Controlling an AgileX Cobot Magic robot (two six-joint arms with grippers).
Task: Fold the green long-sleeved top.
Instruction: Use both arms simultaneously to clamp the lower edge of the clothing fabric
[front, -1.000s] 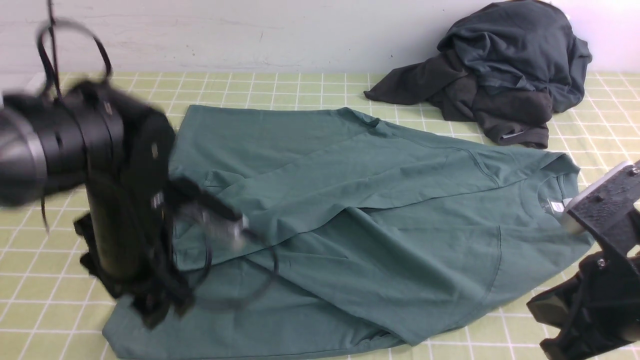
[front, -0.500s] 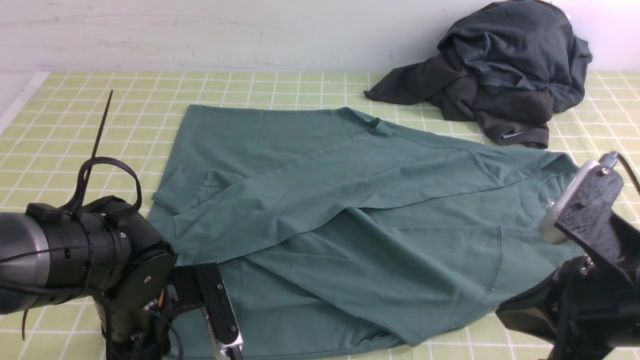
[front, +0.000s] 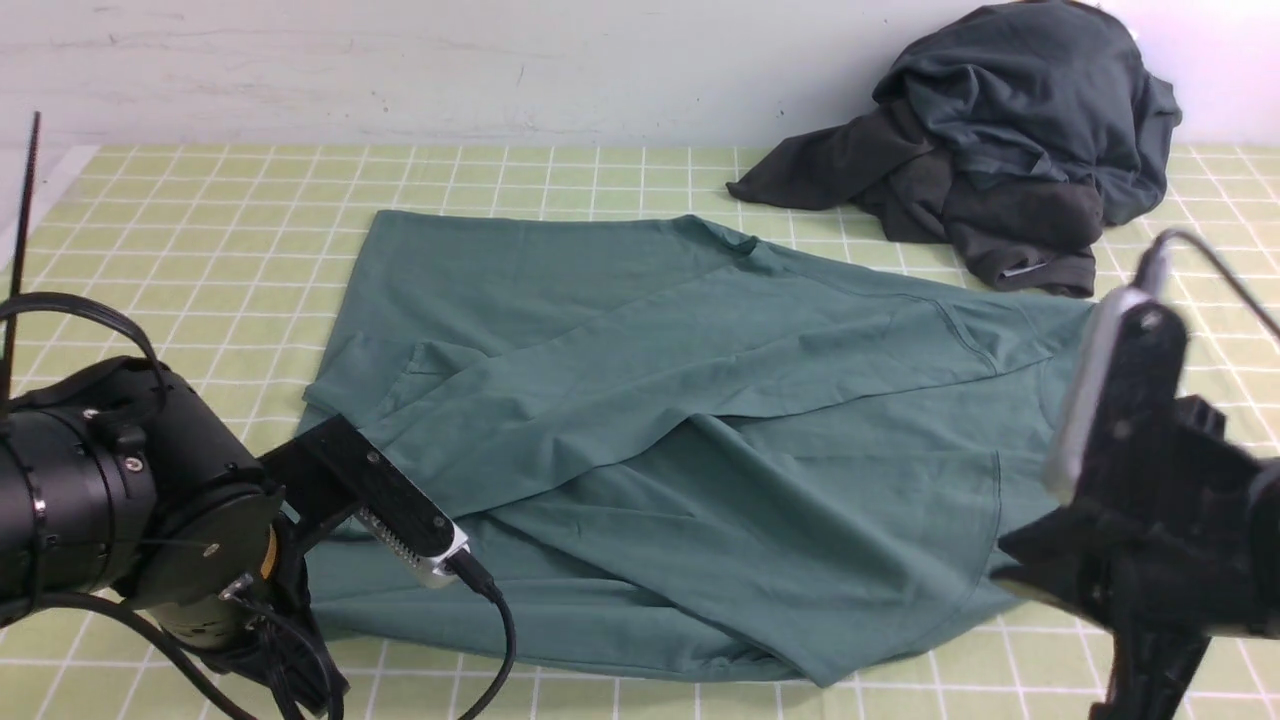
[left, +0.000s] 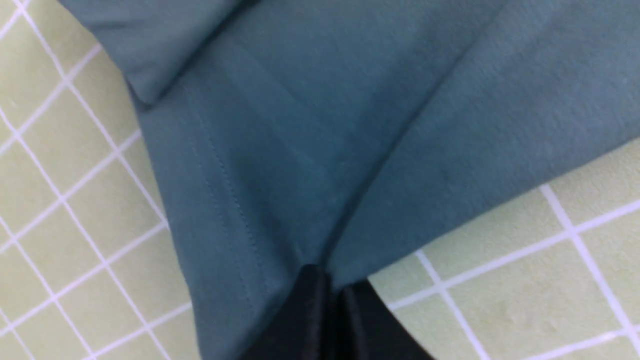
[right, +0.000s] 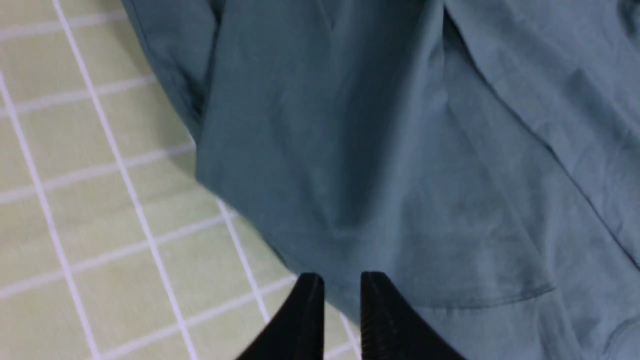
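The left gripper (left: 327, 280), at the near left of the table, has its fingertips pressed together on the near edge of the green top (front: 620, 400), pinching a fold. From this gripper the top spreads away across the table (front: 250, 190), wrinkled, toward the right gripper (right: 342, 277). The right gripper's fingertips are spread apart, with no cloth pinched between them; they lie over the near edge of the top. Beyond the right gripper, behind the top, sits a heap of dark clothes (front: 1020, 110).
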